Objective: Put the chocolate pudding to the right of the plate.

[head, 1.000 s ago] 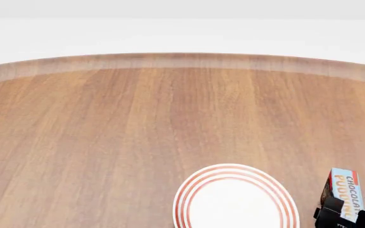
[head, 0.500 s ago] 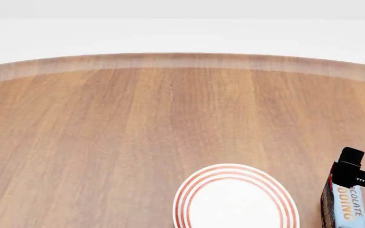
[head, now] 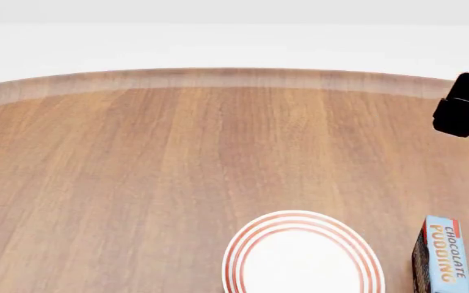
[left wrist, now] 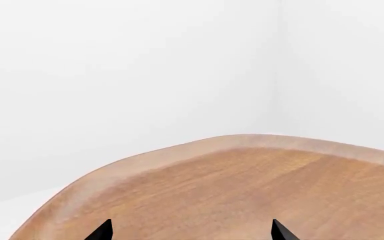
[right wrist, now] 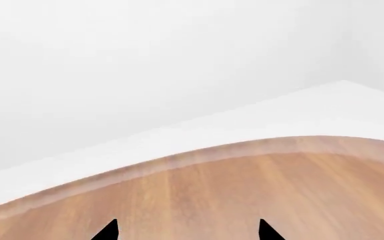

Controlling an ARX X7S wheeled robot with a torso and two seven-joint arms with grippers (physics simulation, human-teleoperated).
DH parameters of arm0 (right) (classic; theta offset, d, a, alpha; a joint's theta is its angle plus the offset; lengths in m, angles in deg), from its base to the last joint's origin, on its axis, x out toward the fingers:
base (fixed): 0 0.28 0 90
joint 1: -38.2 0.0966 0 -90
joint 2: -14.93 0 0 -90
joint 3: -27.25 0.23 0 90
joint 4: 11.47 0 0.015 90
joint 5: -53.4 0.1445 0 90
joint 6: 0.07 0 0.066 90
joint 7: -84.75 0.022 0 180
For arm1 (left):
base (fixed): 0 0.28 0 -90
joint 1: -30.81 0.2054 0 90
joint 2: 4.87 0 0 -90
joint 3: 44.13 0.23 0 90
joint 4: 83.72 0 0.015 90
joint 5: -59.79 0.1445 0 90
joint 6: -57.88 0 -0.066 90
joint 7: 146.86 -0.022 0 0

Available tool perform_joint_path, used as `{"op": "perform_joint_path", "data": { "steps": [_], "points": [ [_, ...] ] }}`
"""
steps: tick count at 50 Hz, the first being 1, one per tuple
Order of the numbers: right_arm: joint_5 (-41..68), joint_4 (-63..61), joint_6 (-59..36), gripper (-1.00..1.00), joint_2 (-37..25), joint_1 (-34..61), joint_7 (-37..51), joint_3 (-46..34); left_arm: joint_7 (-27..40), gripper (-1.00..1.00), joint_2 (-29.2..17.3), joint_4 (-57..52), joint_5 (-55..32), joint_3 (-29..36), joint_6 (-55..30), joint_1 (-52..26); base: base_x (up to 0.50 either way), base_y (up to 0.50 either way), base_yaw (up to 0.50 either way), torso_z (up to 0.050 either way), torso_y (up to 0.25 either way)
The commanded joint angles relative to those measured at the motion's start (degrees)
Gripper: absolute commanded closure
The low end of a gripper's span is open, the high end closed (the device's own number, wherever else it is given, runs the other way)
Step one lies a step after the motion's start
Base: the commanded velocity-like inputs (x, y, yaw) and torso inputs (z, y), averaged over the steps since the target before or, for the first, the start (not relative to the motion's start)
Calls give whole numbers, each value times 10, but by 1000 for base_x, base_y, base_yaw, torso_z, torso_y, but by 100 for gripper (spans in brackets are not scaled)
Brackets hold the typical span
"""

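The chocolate pudding box, dark brown with a light blue lettered top and a red corner, lies on the wooden table just right of the plate, a round white plate with red rings, cut off by the view's lower edge. My right gripper shows as a black shape at the right edge, raised well above and beyond the box, touching nothing. In the right wrist view its fingertips stand wide apart over bare wood, with nothing between them. In the left wrist view my left gripper is open and empty over the table.
The round wooden table stretches far to the left and back, ending in a pale curved rim. White floor and walls lie beyond it. The table edge also shows in both wrist views.
My right gripper let go of the pudding box and rose up and away from it. The box now lies alone to the right of the plate. The plate has not moved.
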Motion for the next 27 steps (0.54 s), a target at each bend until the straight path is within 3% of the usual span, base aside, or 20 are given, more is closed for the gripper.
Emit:
{"op": "perform_joint_path", "data": {
  "steps": [1, 20, 22, 27],
  "points": [
    [28, -149, -77, -100, 29, 66, 18, 28, 0, -100, 0, 0, -3, 0, 1, 1, 0, 0, 0, 0, 0],
    [95, -323, -263, -100, 57, 200, 51, 11, -2, -100, -1, 3, -7, 0, 6, 0, 0, 0, 0, 0, 0],
    [169, -318, -263, -100, 48, 208, 102, 22, -2, -100, -1, 3, -7, 0, 6, 1, 0, 0, 0, 0, 0],
    [463, -303, -263, -100, 4, 236, 336, 14, -2, -100, -1, 4, -9, -1, 7, 1, 0, 0, 0, 0, 0]
  ]
}}
